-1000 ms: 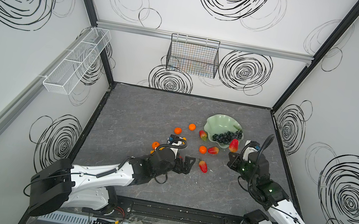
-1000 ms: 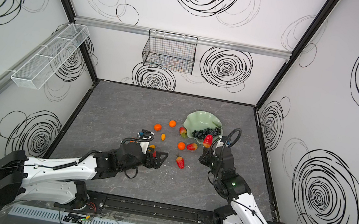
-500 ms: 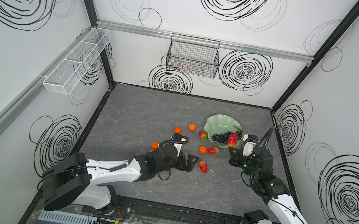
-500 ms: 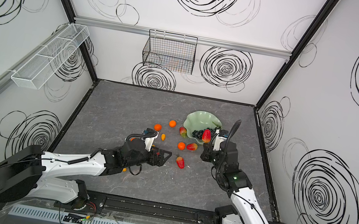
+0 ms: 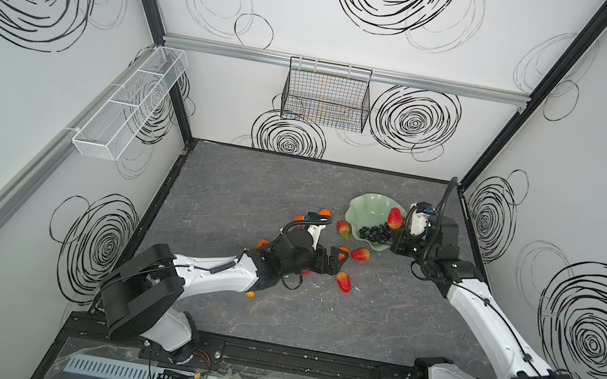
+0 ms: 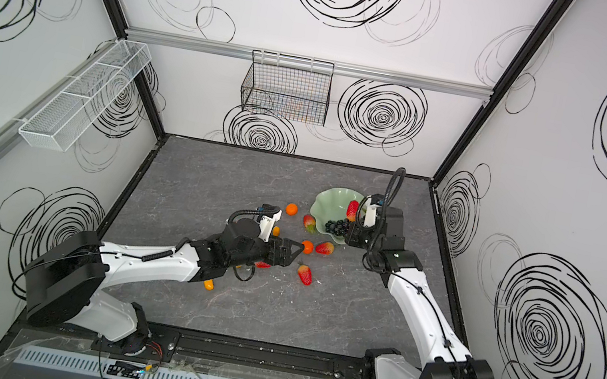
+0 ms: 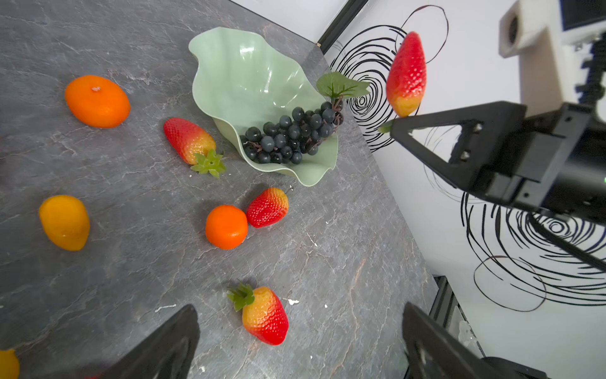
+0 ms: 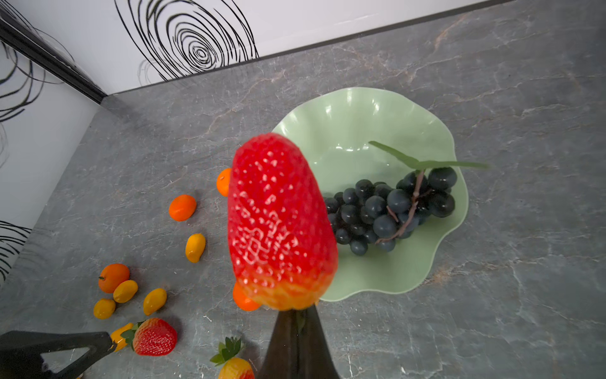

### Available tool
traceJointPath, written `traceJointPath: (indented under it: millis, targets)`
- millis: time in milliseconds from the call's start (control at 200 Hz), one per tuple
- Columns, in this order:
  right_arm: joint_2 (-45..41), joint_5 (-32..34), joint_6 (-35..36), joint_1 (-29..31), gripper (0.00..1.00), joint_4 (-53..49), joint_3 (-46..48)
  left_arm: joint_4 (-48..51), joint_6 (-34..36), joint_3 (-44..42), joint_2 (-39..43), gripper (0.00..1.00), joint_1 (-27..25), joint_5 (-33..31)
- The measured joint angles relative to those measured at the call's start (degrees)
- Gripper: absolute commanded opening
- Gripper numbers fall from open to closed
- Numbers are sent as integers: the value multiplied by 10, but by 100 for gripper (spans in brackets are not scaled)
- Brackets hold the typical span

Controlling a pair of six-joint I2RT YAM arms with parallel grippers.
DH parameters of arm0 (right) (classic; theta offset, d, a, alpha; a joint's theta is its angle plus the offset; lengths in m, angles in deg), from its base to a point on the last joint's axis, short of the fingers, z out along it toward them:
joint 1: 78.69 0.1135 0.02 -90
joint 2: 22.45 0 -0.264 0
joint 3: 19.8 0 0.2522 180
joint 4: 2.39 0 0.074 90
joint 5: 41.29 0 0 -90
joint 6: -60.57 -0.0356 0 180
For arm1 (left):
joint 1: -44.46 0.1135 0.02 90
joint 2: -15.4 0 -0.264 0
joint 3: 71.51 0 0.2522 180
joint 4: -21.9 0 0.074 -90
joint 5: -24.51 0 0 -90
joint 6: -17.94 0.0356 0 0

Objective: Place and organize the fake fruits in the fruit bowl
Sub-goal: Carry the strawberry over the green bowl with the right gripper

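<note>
My right gripper (image 8: 296, 315) is shut on the green stem end of a red strawberry (image 8: 278, 223), which is held tip-up over the right part of the mint fruit bowl (image 5: 368, 206) in both top views (image 6: 333, 200). A dark grape bunch (image 7: 288, 137) lies in the bowl. My left gripper (image 7: 301, 328) stands open low over the table, with a strawberry (image 7: 265, 318) lying between and just ahead of its fingers. Two more strawberries (image 7: 267, 207) (image 7: 188, 139), tangerines (image 7: 226, 226) (image 7: 97, 101) and kumquats (image 8: 195, 247) lie loose on the table left of the bowl.
The back wall stands behind the bowl, and the right wall to its right. A black wire basket (image 5: 326, 95) hangs on the back wall and a white mesh tray (image 5: 131, 101) on the left wall. One kumquat (image 6: 208, 285) lies beside the left forearm.
The right gripper has carried its strawberry up and back, from beside the bowl's near rim to above the bowl. The left arm has reached farther right toward the strawberry on the table.
</note>
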Motion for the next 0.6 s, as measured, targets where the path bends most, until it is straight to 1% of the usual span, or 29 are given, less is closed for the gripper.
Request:
traceJointPath:
  millis: [150, 280, 435, 600]
  targets:
    - [116, -31, 12, 1, 0, -31, -89, 1, 0, 1, -6, 99, 21, 10]
    - [196, -52, 26, 11, 0, -57, -140, 0, 0, -2, -5, 99, 41, 15]
    - [271, -63, 45, 31, 0, -88, -185, 1, 0, -15, -4, 99, 55, 21]
    - [325, -63, 62, 41, 0, -110, -224, 1, 0, -20, -4, 99, 59, 24]
